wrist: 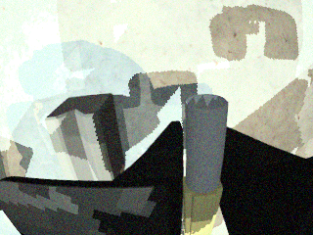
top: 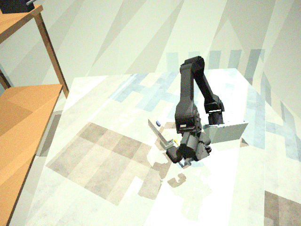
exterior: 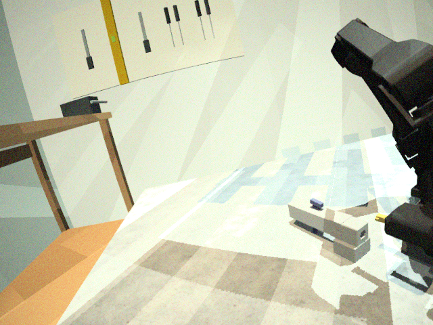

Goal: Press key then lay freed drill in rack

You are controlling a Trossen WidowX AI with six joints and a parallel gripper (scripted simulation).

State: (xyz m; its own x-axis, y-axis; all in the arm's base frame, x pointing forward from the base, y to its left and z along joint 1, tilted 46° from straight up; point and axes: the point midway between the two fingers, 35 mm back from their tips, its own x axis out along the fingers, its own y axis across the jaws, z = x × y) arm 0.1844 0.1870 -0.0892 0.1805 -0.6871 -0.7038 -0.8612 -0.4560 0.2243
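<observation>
My gripper (top: pixel 186 155) (exterior: pixel 408 225) is shut on the drill (top: pixel 175 141) (exterior: pixel 379 217) (wrist: pixel 206 142); the wrist view shows its grey round body between the black fingers, with a yellow part below. The yellow end sticks out beside the gripper, outside the beige holder (top: pixel 158 132) (exterior: pixel 327 220). The holder's end socket (exterior: pixel 362 233) is dark and open. The blue key (top: pixel 158 123) (exterior: pixel 316 202) stands a little above the holder's top. Grey pieces low beneath the gripper, partly hidden, may be the rack (top: pixel 187 162) (exterior: pixel 408 280); I cannot tell whether the drill touches them.
A grey upright panel (top: pixel 225 133) stands right of the gripper, by the arm's base. In the wrist view a grey ribbed block (wrist: pixel 80 142) stands left of the drill. An orange wooden bench (top: pixel 29 109) (exterior: pixel 87 241) is at the far left, with a black box (exterior: pixel 80 106) on its upper shelf.
</observation>
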